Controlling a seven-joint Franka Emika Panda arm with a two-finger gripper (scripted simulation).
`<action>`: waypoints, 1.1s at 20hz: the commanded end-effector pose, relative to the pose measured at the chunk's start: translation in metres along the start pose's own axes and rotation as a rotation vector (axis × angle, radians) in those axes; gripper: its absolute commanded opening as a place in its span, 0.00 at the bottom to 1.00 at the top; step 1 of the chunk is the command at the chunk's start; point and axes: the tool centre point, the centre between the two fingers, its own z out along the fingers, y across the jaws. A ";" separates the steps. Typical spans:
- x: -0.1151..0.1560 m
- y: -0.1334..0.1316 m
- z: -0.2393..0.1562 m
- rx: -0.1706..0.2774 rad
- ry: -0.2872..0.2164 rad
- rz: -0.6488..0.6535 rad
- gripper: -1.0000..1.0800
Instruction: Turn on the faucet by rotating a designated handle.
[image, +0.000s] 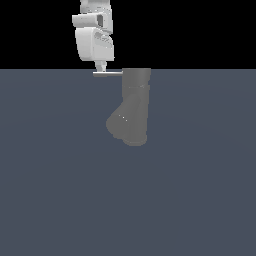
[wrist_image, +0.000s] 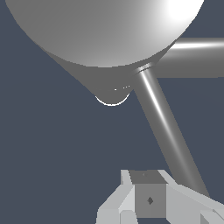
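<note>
The faucet (image: 132, 107) stands on a flat slate-blue floor (image: 60, 190) near the middle of the exterior view. It is a dull dark-grey body: an upright cylinder whose top meets the line where floor gives way to black background, with a thick rounded spout branching from its lower part toward about 7 o'clock. No brand, label or writing shows on it or on the arm.

The handle (image: 108, 74), a thin straight pale-grey rod, juts level from the cylinder's top toward 9 o'clock, to the exterior view's left.

The white Panda arm (image: 94, 35) comes down from 12 o'clock, above and to the 10 o'clock side of the faucet. The gripper (image: 100, 68) points downward with its tip at the handle's outer part, right at or touching the rod's upper side; contact cannot be settled at this scale. Whether the fingers are spread or closed cannot be told: in the exterior view they merge into one narrow white tip.

In the wrist view the faucet (wrist_image: 105, 30) fills the upper part as a large rounded grey mass, and the handle (wrist_image: 164, 127) runs as a shiny rod from it down to the pale fingers (wrist_image: 183, 203), passing close beside them. The gap between them is not clearly shown.
</note>
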 end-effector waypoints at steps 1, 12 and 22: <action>-0.002 0.012 0.000 -0.009 0.002 -0.005 0.00; 0.006 0.030 0.000 -0.002 0.001 -0.003 0.00; 0.030 0.054 0.000 -0.004 0.001 -0.003 0.00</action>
